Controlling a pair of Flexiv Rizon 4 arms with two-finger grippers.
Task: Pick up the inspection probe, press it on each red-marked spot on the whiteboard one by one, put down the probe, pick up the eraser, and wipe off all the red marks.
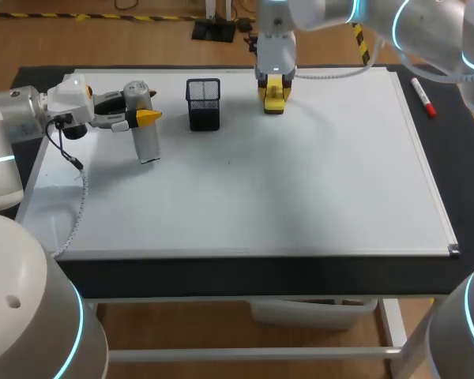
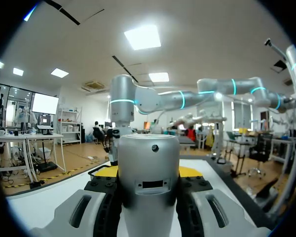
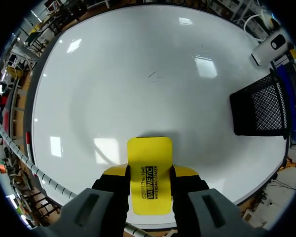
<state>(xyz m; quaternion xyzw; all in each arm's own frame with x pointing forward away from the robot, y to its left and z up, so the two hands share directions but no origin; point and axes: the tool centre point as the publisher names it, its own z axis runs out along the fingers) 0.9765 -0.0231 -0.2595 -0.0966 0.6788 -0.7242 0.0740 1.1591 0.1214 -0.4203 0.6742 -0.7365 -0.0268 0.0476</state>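
Note:
The whiteboard covers most of the table, and I see no red marks on it. My left gripper is over the board's left part, shut on the grey cylindrical probe. The probe stands upright with its lower end at the board. In the left wrist view the probe fills the gap of the left gripper. My right gripper is at the board's far edge, shut on the yellow eraser. In the right wrist view the eraser sits in the right gripper, low over the board.
A black mesh pen holder stands on the board between the two grippers, also seen beside the eraser. A red marker lies on the black table right of the board. A white coiled cable runs along the board's left edge.

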